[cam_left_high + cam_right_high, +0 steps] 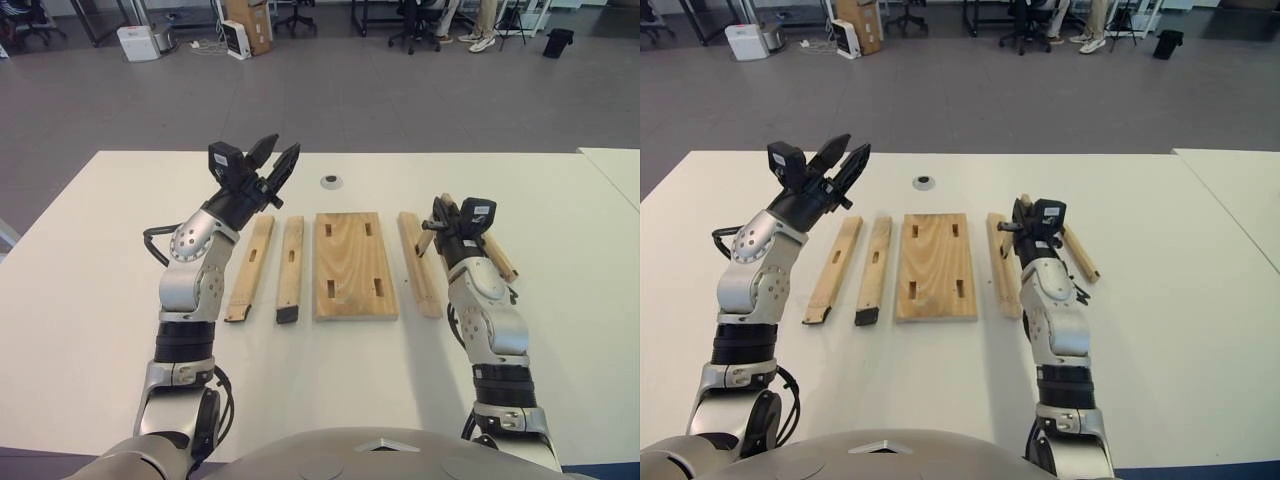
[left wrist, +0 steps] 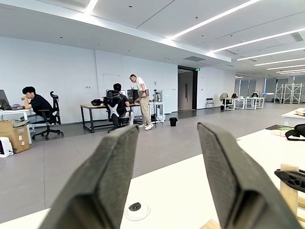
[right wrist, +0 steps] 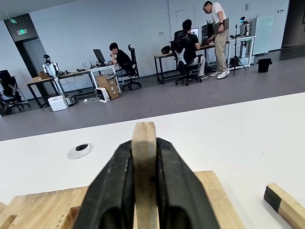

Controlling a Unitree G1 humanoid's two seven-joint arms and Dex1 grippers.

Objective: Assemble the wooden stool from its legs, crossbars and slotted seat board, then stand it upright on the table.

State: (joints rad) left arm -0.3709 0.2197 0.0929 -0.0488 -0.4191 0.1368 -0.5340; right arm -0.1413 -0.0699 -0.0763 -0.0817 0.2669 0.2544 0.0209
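Seat board: the seat board (image 1: pixel 355 265) lies flat mid-surface with four slots facing up, its long sides running from the near edge to the far edge of the surface (image 1: pixel 90 260).
Left pieces: the outer leg (image 1: pixel 250 268) and the inner leg (image 1: pixel 290 268) lie side by side between the board and the left edge. They are apart from each other and from the board, each slotted, with dark tips toward the near edge.
Right pieces: the third leg (image 1: pixel 420 265) lies just beside the board's right side, not touching it. The angled piece (image 1: pixel 497 250) lies nearer the right edge.
Left end effector: the left end effector (image 1: pixel 285 145) is raised in the air on the left side, partly open, with nothing between its fingers.
Right end effector: the right end effector (image 1: pixel 441 217) is low over the far end of the third leg, pinched narrow on a thin wooden bar (image 3: pixel 144 132) that stands upright.
Head views add: the whole layout of the parts.
Left wrist view adds: the two dark fingers (image 2: pixel 102 186) are partly apart, with the grommet seen between them.
Right wrist view adds: both pads sit flush against the bar. Wood with a cut-out lies beneath; I cannot tell which piece it is. The angled piece's dark end is also in sight.
Writing: there is a white sticker (image 1: pixel 479 209) on the right housing, its print too small to read.
Around: a round cable grommet (image 1: pixel 331 181) is set in the surface near the far edge, a second surface (image 1: pixel 612 165) stands past the right edge, and a cardboard box (image 1: pixel 250 22) sits on the floor behind.
In the way: the right arm covers part of the angled piece.
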